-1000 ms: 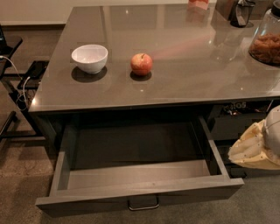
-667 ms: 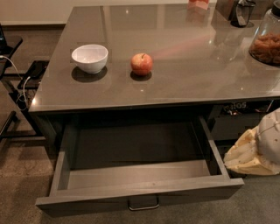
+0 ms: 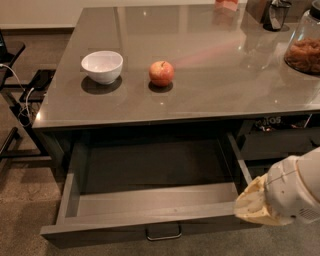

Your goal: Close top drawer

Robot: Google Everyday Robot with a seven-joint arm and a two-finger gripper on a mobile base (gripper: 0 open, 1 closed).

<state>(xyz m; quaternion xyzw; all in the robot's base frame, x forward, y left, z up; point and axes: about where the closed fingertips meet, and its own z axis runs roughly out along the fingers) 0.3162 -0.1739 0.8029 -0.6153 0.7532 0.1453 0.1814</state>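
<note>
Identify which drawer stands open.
The wide top drawer, pulled far out; the narrower drawer beside it sits back. The claw is by the open drawer's right front corner.

Worktop (image 3: 210,95): grey, glossy, rectangular. On it:
- white bowl (image 3: 102,66), upright, front left
- red apple (image 3: 161,73), right of the bowl, not touching it
- glass jar (image 3: 304,50) with brown contents, right edge
- dark item (image 3: 276,12) and orange item (image 3: 226,4), far edge, both cut off

Hand (image 3: 252,205): lower right, below the worktop's front edge.

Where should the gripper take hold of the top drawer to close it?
Likely the metal loop handle centred on the drawer front, coming from the front: the drawer is pulled out and the loop juts forward. The gripper sits by its right front corner.
</note>
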